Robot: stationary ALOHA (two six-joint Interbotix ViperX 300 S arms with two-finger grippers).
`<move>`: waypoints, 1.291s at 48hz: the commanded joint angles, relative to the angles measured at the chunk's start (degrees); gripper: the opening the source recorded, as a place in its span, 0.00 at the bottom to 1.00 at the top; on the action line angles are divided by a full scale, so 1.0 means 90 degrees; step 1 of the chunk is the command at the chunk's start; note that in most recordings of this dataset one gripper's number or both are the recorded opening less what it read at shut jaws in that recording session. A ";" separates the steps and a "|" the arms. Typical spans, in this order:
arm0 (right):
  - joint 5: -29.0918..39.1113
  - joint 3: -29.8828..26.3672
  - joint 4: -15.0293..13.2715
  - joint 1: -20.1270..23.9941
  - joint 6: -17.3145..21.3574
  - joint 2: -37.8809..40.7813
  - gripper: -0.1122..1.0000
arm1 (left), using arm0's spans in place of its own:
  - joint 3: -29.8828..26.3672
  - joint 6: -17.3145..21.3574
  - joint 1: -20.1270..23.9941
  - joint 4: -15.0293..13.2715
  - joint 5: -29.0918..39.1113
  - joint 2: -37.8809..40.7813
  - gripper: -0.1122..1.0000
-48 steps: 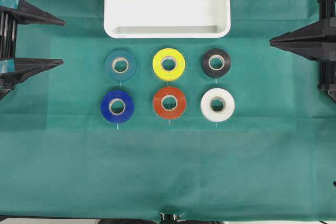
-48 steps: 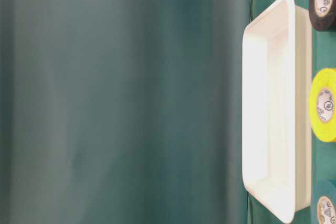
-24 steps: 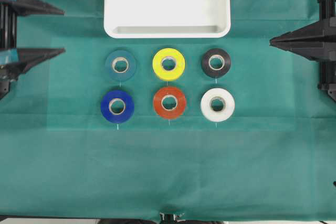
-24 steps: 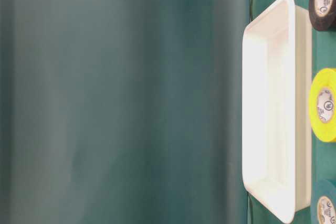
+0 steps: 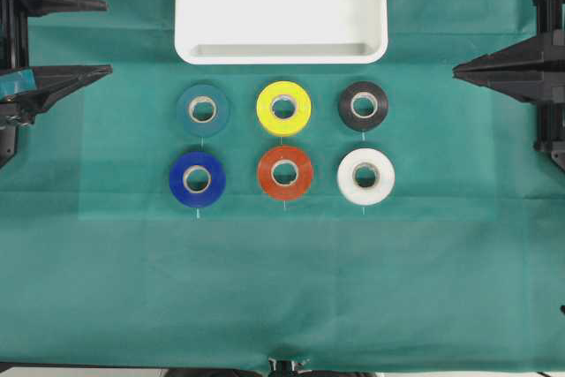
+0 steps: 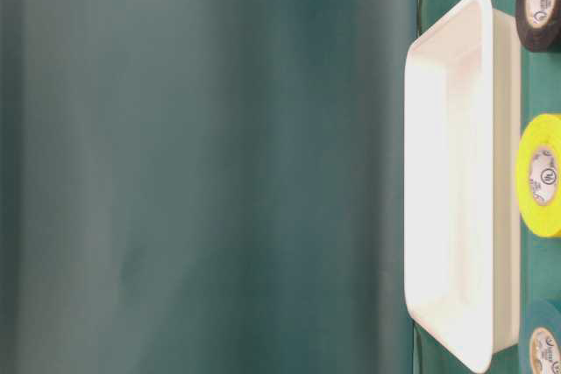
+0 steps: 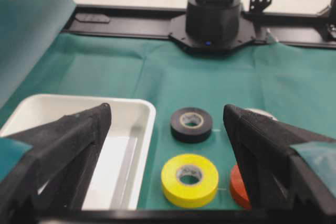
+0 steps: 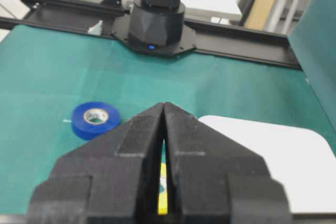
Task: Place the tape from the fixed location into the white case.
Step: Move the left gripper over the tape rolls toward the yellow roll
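A: Overhead?
B: Tape on cloth, just below the case; left gripper spread wide, empty; right gripper pressed closed.
A: Left wrist?
B: Tape between fingers, untouched.
A: Right wrist?
B: Jaws together.

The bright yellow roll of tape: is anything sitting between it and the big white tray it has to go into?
Nothing visible. The bright yellow roll of tape lies just below the shallow white plastic tray, with only bare green cloth between them.
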 commanded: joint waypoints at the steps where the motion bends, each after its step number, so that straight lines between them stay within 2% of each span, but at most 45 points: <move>1: -0.0010 -0.0166 0.0000 -0.0010 0.0010 0.0039 0.10 | -0.0176 0.0000 0.0010 -0.0020 -0.0127 0.0078 1.00; 5: -0.0010 -0.0166 0.0000 0.0000 0.0000 0.0039 0.10 | -0.0215 0.0000 0.0020 -0.0020 -0.0303 0.0205 1.00; 16: -0.0010 -0.0176 0.0000 0.0000 0.0000 0.0039 0.10 | -0.0674 0.0000 0.0010 -0.0010 -0.0811 0.1299 1.00; 40: 0.0068 -0.0166 0.0000 -0.0010 0.0010 0.0039 0.10 | -0.3086 0.0029 -0.0049 -0.0010 -0.0879 0.4131 1.00; 52: 0.0088 -0.0166 -0.0010 -0.0010 0.0010 0.0039 0.10 | -0.3789 0.0029 -0.0098 -0.0020 -0.0713 0.4688 1.00; 62: 0.0127 -0.0166 -0.0010 0.0000 0.0000 0.0039 0.10 | -0.3906 0.0020 -0.0127 -0.0010 -0.0488 0.4775 1.00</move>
